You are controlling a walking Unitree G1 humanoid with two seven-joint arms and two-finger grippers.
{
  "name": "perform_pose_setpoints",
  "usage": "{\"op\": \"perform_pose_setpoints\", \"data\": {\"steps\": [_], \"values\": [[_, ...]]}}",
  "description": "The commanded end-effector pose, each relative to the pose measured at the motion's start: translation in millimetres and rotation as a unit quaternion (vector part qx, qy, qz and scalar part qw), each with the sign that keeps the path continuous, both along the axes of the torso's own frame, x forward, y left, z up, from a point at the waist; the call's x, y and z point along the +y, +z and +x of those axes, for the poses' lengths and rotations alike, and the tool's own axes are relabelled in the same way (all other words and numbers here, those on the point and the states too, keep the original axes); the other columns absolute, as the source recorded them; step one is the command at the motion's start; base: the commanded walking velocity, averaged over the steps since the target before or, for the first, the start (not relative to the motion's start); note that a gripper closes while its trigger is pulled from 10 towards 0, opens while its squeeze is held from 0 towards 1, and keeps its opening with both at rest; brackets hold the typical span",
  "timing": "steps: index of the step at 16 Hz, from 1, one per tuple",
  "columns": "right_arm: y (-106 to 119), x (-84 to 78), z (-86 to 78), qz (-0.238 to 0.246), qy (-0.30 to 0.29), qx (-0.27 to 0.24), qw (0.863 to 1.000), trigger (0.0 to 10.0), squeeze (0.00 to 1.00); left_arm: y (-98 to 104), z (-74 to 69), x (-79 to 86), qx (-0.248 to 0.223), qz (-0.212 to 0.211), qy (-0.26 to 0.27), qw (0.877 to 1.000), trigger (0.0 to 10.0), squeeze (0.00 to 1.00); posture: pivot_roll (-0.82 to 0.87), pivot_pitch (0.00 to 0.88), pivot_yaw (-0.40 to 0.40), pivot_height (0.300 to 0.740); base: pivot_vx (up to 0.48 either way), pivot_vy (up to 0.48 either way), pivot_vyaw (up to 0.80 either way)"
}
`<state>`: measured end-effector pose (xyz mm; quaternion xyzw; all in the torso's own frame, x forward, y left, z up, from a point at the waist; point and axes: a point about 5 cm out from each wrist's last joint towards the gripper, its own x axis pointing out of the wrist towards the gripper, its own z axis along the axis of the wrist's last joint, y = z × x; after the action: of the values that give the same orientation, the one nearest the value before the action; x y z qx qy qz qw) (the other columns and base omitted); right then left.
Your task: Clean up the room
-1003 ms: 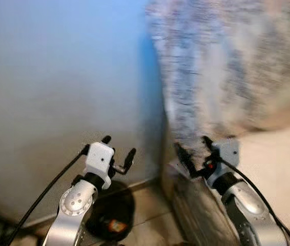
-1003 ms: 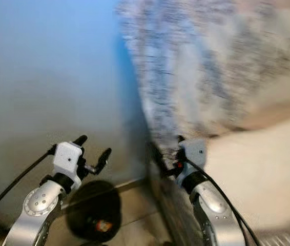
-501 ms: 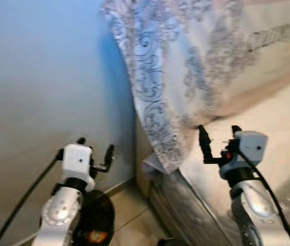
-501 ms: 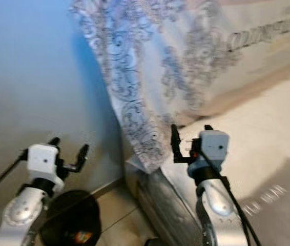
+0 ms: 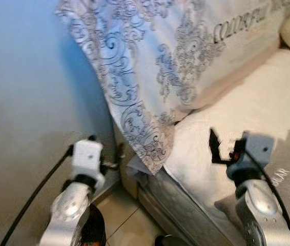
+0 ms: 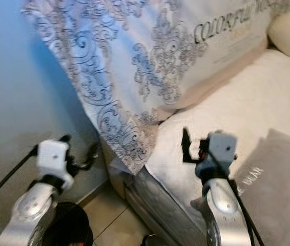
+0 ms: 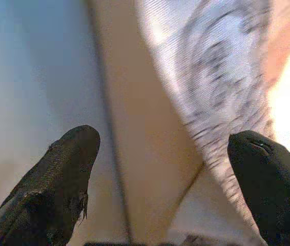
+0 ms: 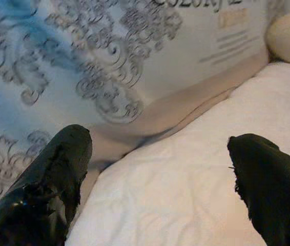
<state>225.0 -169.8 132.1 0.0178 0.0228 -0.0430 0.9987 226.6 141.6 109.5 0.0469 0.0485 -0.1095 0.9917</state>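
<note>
One bed [image 5: 237, 107], cream sheet, one patterned blanket [image 5: 150, 66] draped over its corner beside wall [image 5: 27, 92]. One grey pillow [image 6: 268, 174] near right gripper [image 8: 160, 169], jaws open, empty. Left gripper [image 7: 160, 174] by wall, jaws open, empty.

Left hand [image 7: 160, 154] fingers spread; right hand [image 8: 160, 148] likewise, both raised.

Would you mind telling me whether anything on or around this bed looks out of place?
The patterned cover hangs askew over the bed's corner, drooping toward the floor beside the wall. A grey cushion lies loose near the right gripper.
</note>
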Motion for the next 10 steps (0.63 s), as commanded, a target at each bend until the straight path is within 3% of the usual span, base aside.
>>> {"op": "perform_pose_setpoints", "data": {"steps": [1,3,5,7,10], "values": [[0.2,-0.7,0.4,0.007,-0.006,0.005,1.000,10.0,0.00,-1.8,0.0,-2.0,0.008,0.009,-0.014,1.000,10.0,0.00,-0.02,0.011,0.025,0.740,0.000,0.000,-0.79],[-3.9,1.1,-2.0,0.006,0.005,0.009,1.000,10.0,0.00,-2.8,-3.8,1.2,0.009,0.032,-0.006,0.999,10.0,0.00,0.03,0.007,0.015,0.740,0.000,0.000,-0.79],[-2.9,6.2,-4.6,0.013,0.004,0.009,1.000,10.0,0.00,4.3,-0.9,9.1,0.002,0.019,0.007,1.000,10.0,0.00,0.02,0.000,0.023,0.740,0.000,0.000,-0.79],[-6.1,5.5,-5.0,0.018,-0.013,0.012,1.000,10.0,0.00,-2.1,5.5,19.5,0.007,0.027,0.022,0.999,10.0,0.00,0.01,0.000,0.040,0.740,0.000,0.000,-0.78],[-3.2,4.0,-3.3,0.003,0.004,0.010,1.000,10.0,0.00,-0.8,3.3,20.4,0.006,0.023,0.026,0.999,10.0,0.00,0.02,0.000,0.027,0.740,0.000,0.000,-0.79]]}}
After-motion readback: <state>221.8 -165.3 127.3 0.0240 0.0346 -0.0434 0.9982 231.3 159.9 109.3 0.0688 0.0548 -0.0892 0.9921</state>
